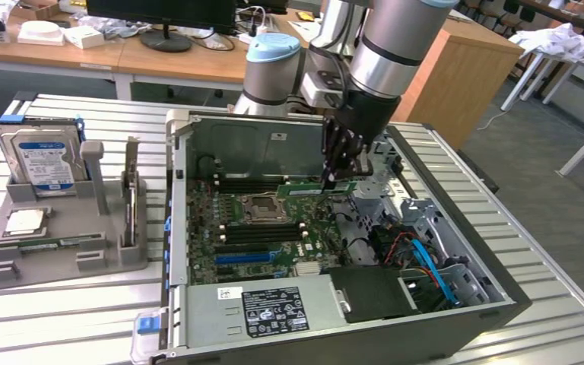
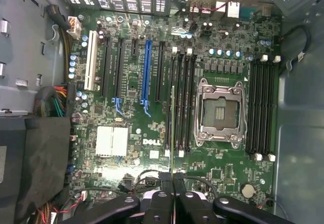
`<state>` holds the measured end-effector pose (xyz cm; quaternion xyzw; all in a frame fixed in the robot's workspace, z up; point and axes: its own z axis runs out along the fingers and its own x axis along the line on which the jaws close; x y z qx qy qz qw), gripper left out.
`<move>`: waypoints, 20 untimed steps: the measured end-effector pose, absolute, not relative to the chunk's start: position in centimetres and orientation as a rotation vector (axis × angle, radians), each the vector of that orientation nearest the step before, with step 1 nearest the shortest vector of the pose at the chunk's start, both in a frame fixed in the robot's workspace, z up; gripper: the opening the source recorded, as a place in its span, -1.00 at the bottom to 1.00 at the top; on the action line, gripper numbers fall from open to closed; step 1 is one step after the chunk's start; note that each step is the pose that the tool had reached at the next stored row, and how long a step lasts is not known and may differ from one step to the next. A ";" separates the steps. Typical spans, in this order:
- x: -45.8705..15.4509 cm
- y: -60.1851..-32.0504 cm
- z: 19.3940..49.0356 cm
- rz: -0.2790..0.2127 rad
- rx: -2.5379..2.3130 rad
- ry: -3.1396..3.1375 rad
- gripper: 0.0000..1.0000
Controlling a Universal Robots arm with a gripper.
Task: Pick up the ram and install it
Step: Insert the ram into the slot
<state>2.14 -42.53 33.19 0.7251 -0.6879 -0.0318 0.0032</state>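
Tool [image 2: 172, 183] clamped on the ram [image 2: 172, 127], held edge-on over the motherboard [image 2: 136, 155].
Probably light, stiff, fragile stick; best pinched mid-length by its upper edge, clear of chips.

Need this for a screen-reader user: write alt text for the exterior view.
A robot arm's black tool grips a long, thin green ram stick over the green motherboard inside an open grey computer case. On the exterior view's left, a grey plastic holder carries a silver hard drive with a blue-white label.
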 end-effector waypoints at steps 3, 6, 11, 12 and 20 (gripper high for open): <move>2.1 -42.5 33.1 -0.100 2.273 -2.157 -0.76; 2.1 -42.5 33.0 -0.100 2.273 -2.157 -0.76; 2.1 -42.5 32.1 -0.100 2.274 -2.157 -0.76; 2.1 -42.5 32.1 -0.100 2.274 -2.157 -0.76; 2.1 -42.5 31.9 -0.100 2.273 -2.157 -0.76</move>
